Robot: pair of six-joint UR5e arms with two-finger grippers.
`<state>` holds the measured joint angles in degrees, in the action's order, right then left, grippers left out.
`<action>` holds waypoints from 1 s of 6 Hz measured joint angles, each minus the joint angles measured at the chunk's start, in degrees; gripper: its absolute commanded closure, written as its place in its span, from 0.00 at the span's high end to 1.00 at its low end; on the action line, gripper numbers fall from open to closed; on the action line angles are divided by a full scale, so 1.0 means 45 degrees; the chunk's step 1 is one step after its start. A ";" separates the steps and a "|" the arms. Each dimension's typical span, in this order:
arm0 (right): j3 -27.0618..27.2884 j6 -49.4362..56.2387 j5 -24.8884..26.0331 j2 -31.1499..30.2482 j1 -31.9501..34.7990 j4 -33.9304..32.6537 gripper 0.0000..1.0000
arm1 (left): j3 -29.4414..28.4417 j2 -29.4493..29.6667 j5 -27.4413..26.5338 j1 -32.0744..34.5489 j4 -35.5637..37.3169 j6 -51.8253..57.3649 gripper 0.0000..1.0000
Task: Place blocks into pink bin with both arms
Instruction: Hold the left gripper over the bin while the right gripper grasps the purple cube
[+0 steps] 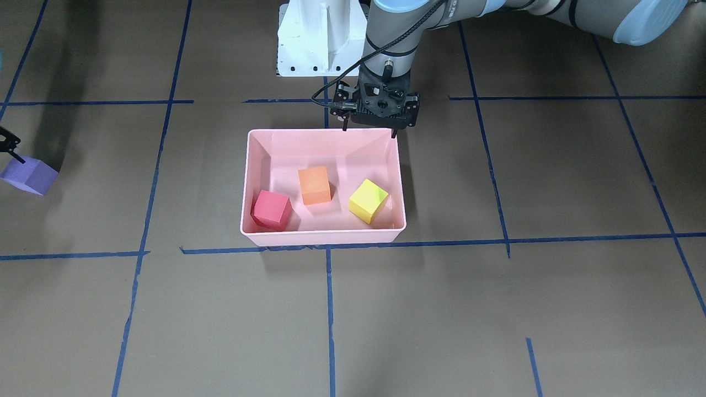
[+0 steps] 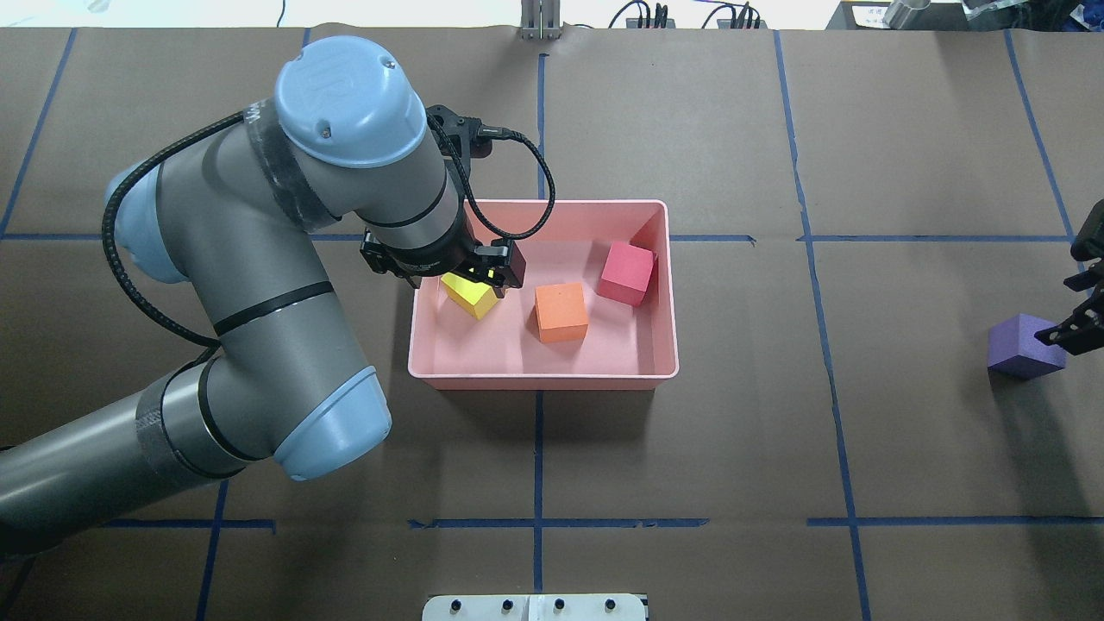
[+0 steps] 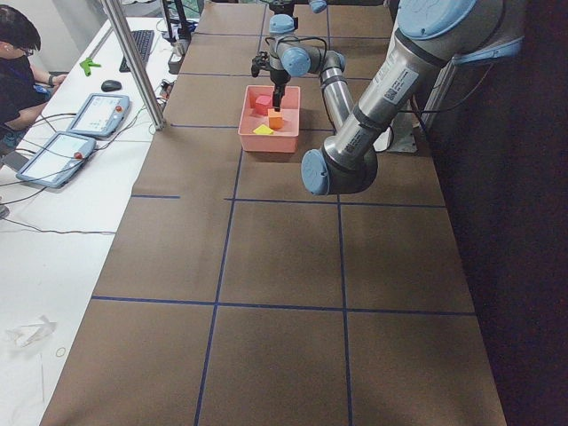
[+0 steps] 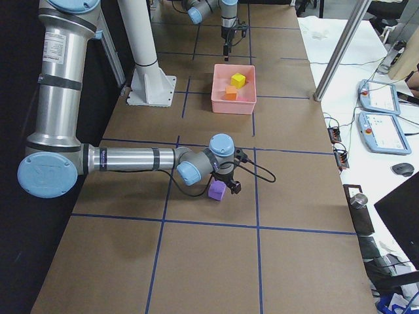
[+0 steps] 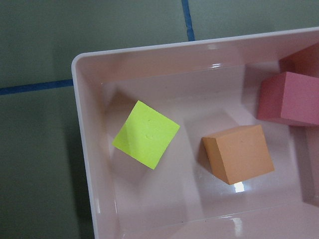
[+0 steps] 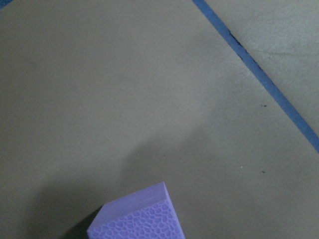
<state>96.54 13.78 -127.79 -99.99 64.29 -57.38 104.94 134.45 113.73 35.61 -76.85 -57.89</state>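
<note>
The pink bin (image 1: 322, 236) stands mid-table and holds the red block (image 1: 271, 209), the orange block (image 1: 314, 185) and the yellow-green block (image 1: 368, 200). My left gripper (image 1: 370, 129) is open and empty, and hovers over the bin's left end; in the overhead view it covers part of the yellow-green block (image 2: 470, 295). The purple block (image 2: 1025, 347) sits on the table far out on my right. My right gripper (image 2: 1078, 293) is at the view's edge and looks open, with one fingertip (image 2: 1056, 332) at the block's top edge. The right wrist view shows the purple block's corner (image 6: 137, 216).
Blue tape lines grid the brown table. The white base pedestal (image 1: 314, 38) stands behind the bin. A side desk with tablets (image 3: 93, 115), a metal pole (image 3: 133, 62) and an operator lie beyond the table's far edge.
</note>
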 measured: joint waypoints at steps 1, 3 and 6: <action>-0.0044 0.0090 0.0060 -0.0131 -0.0306 0.0034 1.00 | 0.0008 -0.0003 0.0000 -0.0002 -0.0001 -0.0005 1.00; -0.0387 0.0112 0.0186 -0.0166 -0.0869 0.0050 0.81 | 0.0018 -0.0010 0.0000 -0.0018 -0.0010 -0.0029 1.00; -0.0874 0.0020 0.0346 0.0042 -0.1284 0.0025 0.32 | 0.0007 -0.0010 0.0000 -0.0023 -0.0011 -0.0018 1.00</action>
<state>92.60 13.87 -126.24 -99.80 58.51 -57.26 104.97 134.41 113.73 35.51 -76.90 -57.97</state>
